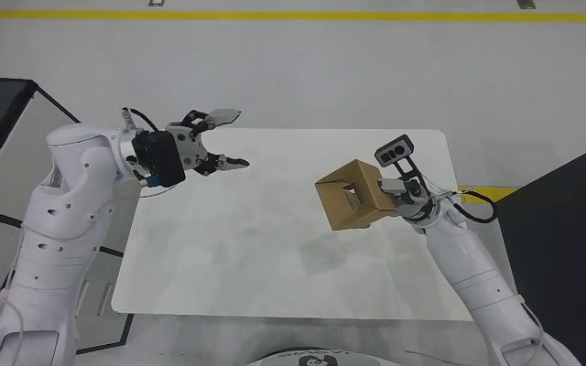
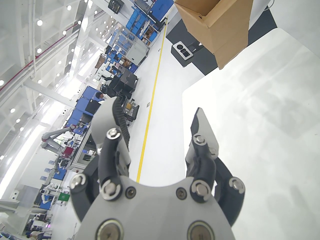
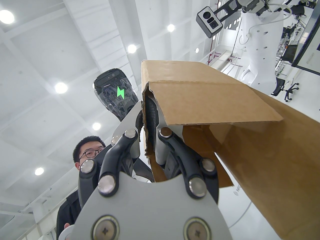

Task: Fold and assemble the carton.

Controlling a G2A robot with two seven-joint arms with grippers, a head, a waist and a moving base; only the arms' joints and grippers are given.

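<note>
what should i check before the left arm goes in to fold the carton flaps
1. Right gripper shut on a carton wall: ok.
2. Carton held off the table: ok.
3. Left gripper open and empty: ok.
4. Open gap between left gripper and carton: ok.
5. Flaps closed: not ok, one flap sticks out loose and an opening shows.
6. Grip firm enough to push against: cannot tell.

White floor (image 1: 275,64) with yellow line (image 1: 293,15), round ceiling lights (image 3: 61,87), blue workstations (image 2: 160,3) beyond.
</note>
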